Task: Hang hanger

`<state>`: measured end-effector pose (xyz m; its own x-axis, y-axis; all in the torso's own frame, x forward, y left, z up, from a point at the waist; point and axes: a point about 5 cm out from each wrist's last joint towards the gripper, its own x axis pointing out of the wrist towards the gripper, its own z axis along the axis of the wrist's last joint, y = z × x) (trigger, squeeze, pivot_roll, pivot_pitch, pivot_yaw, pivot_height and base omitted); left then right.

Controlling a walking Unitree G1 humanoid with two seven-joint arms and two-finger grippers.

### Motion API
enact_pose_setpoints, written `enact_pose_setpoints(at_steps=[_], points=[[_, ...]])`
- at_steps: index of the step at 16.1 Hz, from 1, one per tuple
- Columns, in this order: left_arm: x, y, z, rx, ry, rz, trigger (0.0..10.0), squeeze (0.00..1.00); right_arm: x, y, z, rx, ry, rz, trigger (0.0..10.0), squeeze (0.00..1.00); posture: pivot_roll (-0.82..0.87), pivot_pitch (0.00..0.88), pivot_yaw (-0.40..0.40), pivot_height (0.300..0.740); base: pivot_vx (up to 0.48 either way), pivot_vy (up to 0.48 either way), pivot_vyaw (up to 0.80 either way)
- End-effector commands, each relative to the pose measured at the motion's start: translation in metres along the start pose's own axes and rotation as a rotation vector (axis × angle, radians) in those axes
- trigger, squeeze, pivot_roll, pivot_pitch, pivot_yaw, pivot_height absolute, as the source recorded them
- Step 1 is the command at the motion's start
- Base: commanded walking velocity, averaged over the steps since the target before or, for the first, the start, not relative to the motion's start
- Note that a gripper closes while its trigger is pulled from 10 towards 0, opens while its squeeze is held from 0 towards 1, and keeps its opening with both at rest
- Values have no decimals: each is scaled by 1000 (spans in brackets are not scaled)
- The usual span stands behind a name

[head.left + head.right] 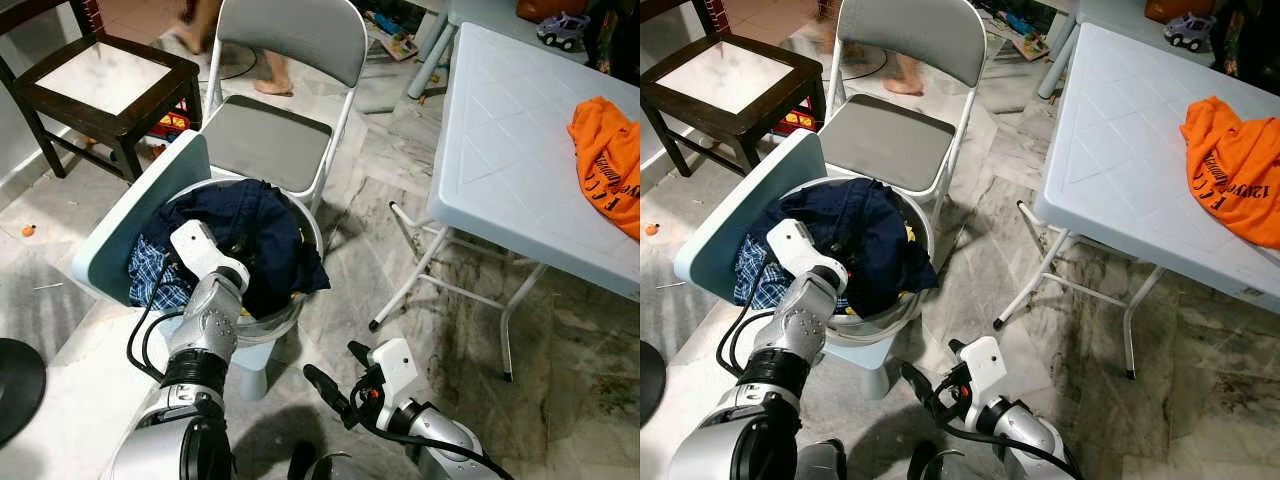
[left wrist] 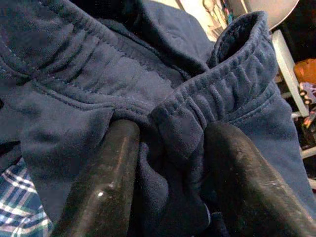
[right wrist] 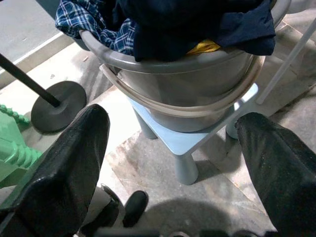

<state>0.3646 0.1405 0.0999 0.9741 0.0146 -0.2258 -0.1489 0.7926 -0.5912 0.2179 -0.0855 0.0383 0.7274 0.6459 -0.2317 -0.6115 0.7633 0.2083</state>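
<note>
A grey laundry basket stands on a small pale blue stool, heaped with clothes. A navy garment lies on top, a blue plaid shirt sits under it at the left, and something yellow peeks out at the rim. My left gripper reaches into the heap, its fingers pinching the ribbed elastic hem of the navy garment. Low beside the stool, my right gripper hangs open above the floor with nothing between its fingers.
A grey folding chair stands just behind the basket, with a dark wooden chair to its left. At the right, a white plastic table carries an orange shirt. A person's feet show at the back. A black round base lies on the floor at the left.
</note>
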Motion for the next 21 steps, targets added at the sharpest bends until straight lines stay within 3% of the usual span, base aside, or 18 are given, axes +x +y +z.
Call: enact_pose_setpoints(at_steps=[1,14,18,21], points=[[1,-4,-4,21,13,-1,0,0,-6,-6,-6,-3,28,-26,10000,0,234,200,-202,740,0,0,0],[3,-13,0,177,-39,-77,0,0,-3,-10,-6,-5,24,-30,10000,0,245,187,-185,740,0,0,0],[2,-24,5,327,-82,-171,0,0,-2,-10,-7,-4,19,-39,10000,0,255,181,-163,740,0,0,0],[-2,-29,6,505,-93,-283,0,0,1,-15,-5,5,-11,-89,10000,0,277,182,-112,740,0,0,0]])
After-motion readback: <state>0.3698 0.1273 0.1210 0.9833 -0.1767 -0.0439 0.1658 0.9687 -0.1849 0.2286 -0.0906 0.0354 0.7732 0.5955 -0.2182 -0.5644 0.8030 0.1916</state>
